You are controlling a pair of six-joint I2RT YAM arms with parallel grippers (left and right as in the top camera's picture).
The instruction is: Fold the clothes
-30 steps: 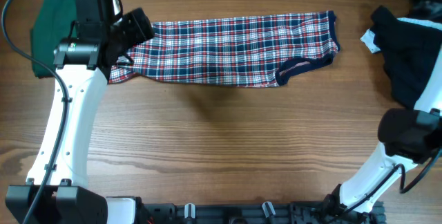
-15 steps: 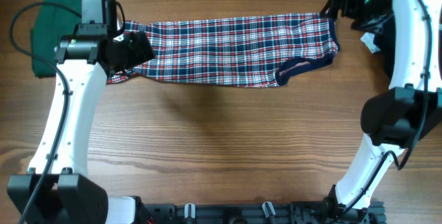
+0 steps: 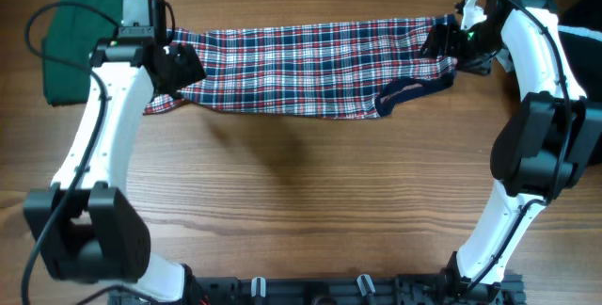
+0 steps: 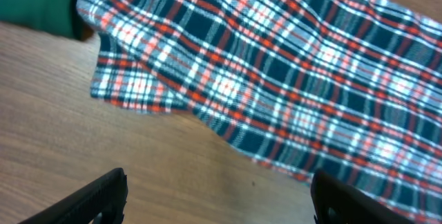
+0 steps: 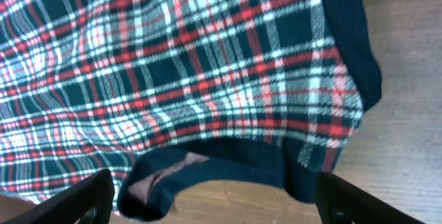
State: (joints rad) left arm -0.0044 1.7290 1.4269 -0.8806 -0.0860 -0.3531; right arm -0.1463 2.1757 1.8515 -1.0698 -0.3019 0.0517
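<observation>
My right pincer (image 3: 440, 43) just swung in over the plaid dress (image 3: 310, 65) at 2 o'clock, left pincer (image 3: 183, 65) at 10. Both gaping, nothing held; end-grab looks next.

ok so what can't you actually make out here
Overhead: the left gripper hides the plaid dress's left corner.
Overhead: the black garment is cut off by the right edge and the right arm.
Left wrist: the green garment is a blurred corner, cut by the frame.
</observation>
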